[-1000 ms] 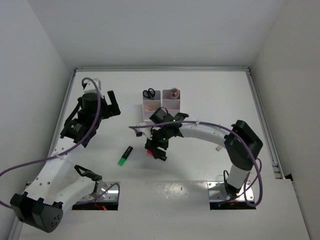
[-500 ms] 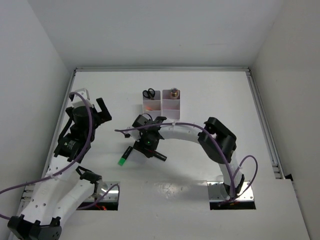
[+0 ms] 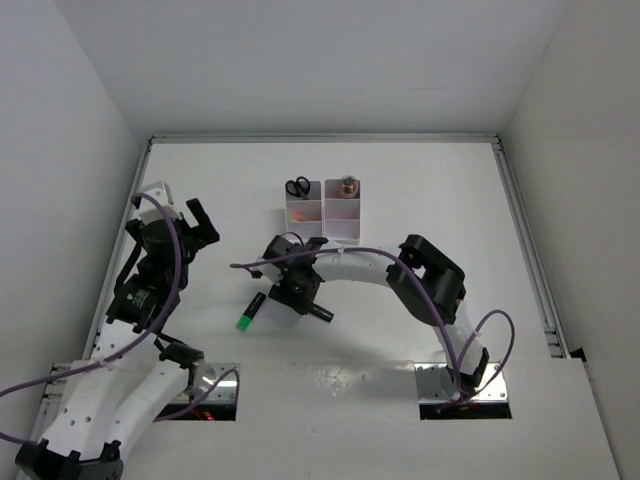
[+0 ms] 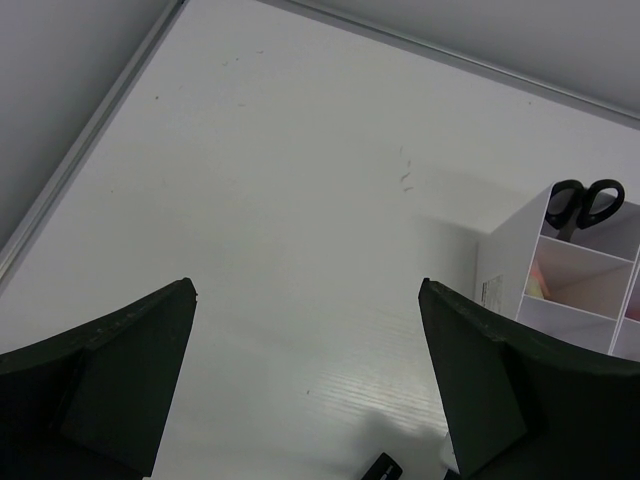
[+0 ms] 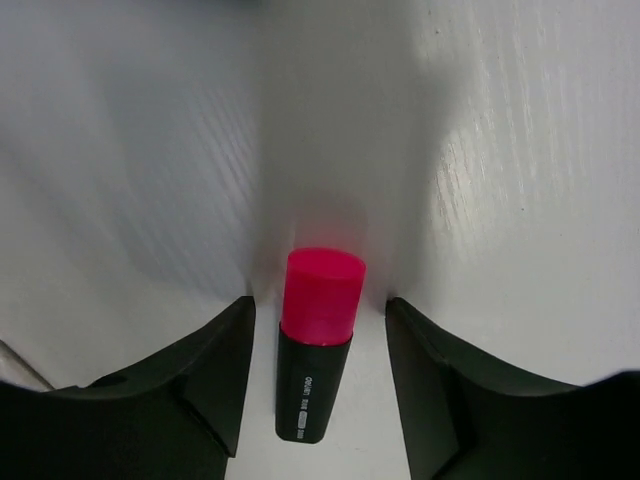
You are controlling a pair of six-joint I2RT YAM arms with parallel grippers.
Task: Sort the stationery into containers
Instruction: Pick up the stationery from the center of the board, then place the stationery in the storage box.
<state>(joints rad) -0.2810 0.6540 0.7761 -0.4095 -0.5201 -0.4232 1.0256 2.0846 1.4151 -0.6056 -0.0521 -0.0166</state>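
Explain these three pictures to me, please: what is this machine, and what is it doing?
These are two robot arms bolted to a white table. One picture looks down from above; the other two come from cameras on each wrist. The left tool is open and empty. The right tool is open, its fingers either side of a pink highlighter without gripping it. A green highlighter lies nearby. Two white boxes stand further back, scissors in one.

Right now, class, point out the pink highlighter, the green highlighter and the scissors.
pink highlighter (image 5: 320, 300): right wrist view, on its pink end.
green highlighter (image 3: 250, 311): top external view, on its mid-body.
scissors (image 3: 298, 187): top external view, on the black handles.
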